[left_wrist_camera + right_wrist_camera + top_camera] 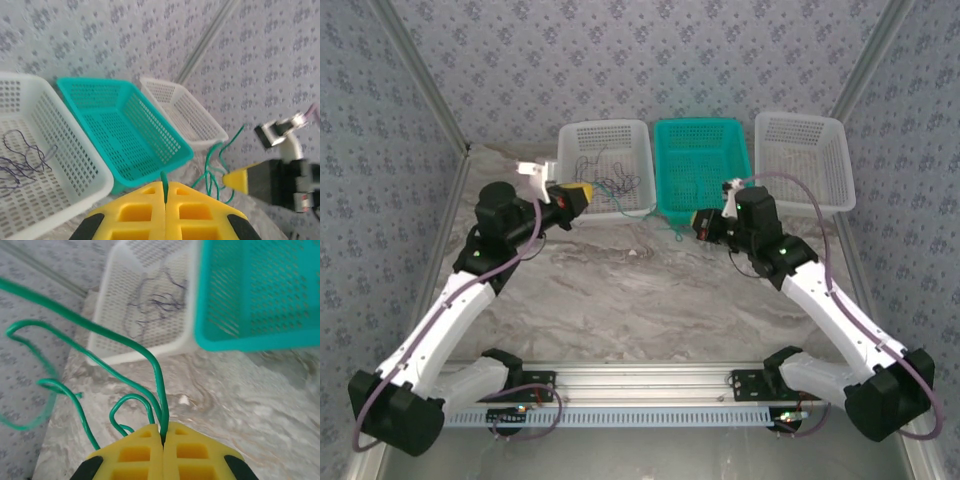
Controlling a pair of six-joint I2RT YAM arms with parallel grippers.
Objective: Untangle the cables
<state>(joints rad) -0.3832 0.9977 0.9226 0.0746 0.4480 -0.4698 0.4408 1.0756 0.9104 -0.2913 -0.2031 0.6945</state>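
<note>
Reaching forward and inward from their bases at the near edge, both arms carry their wrists raised over the marbled table (640, 290), close to the row of baskets at the far side. The left gripper (582, 197) points right, with its tip at the near left part of the left white basket (570, 140). The right gripper (700, 222) points left at the near edge of the teal basket (665, 130). Each pair of yellow fingers is pressed together on the green cable (160, 390), which sags in loose loops between them. From the left wrist, the right gripper's yellow tip appears at the cable's other end. Thin dark cables (605, 175) lie tangled inside the left white basket, and the right white basket (840, 150) stands far right.
</note>
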